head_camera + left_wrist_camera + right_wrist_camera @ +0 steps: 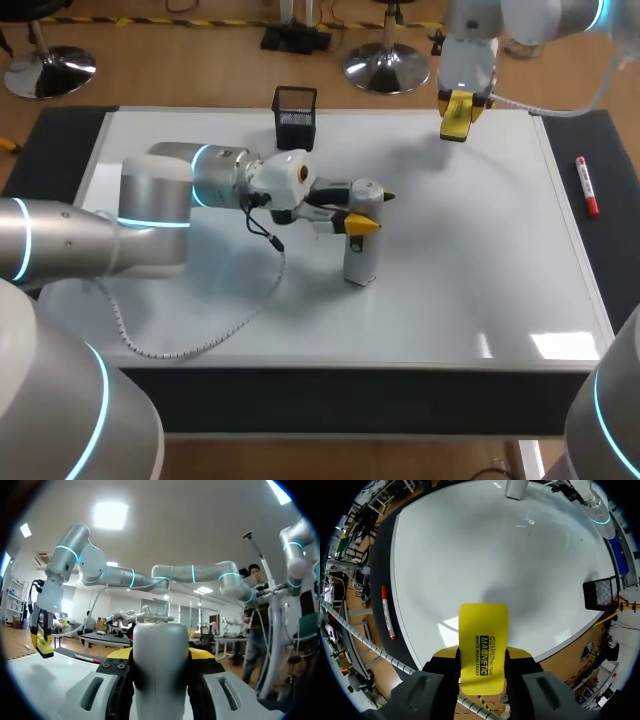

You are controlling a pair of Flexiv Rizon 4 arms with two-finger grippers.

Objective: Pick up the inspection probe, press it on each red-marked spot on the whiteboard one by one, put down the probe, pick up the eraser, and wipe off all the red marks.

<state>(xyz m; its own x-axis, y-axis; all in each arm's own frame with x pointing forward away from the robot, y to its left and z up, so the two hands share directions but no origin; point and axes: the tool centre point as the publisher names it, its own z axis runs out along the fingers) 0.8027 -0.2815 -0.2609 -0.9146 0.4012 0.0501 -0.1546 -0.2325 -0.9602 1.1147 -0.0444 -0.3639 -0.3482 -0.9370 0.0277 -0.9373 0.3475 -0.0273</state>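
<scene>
Two grippers, both loaded! The left gripper [362, 223] pinches the probe [360, 262] near its top. The probe stands upright, its foot on the whiteboard [480, 280] at mid-board. The right gripper [482, 653] clamps the yellow eraser [483, 625], hanging off the surface above the far right corner. No red marks that I can make out. Any wiping looks like the right arm's job: the board lies straight below the eraser and runs from there toward the probe.

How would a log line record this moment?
left gripper: shut on probe, standing on whiteboard | right gripper: shut on eraser | red marks: none visible
</scene>
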